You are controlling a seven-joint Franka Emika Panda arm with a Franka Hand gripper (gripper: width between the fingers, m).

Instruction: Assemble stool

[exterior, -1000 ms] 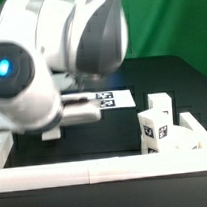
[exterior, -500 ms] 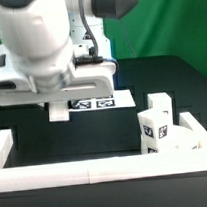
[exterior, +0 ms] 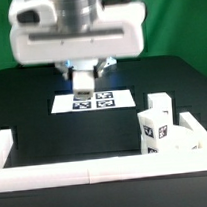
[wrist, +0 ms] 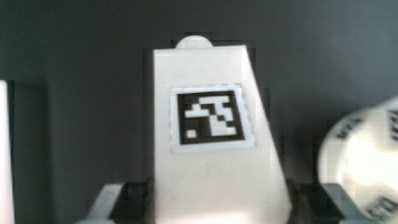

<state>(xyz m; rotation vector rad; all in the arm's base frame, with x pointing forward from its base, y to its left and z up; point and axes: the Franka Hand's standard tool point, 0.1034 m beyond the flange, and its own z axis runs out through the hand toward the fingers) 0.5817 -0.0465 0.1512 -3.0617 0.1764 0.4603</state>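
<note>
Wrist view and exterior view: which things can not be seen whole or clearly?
1. Wrist view: the seat is cut off by the picture's edge.
2. Wrist view: the held leg hides part of the end effector.
3. Exterior view: standing legs cover part of the seat.

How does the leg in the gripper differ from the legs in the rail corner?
The held leg is clamped in the gripper; the corner legs stand in the seat. The held leg is by the marker board; the corner legs by the rails. All are white, tagged.
</note>
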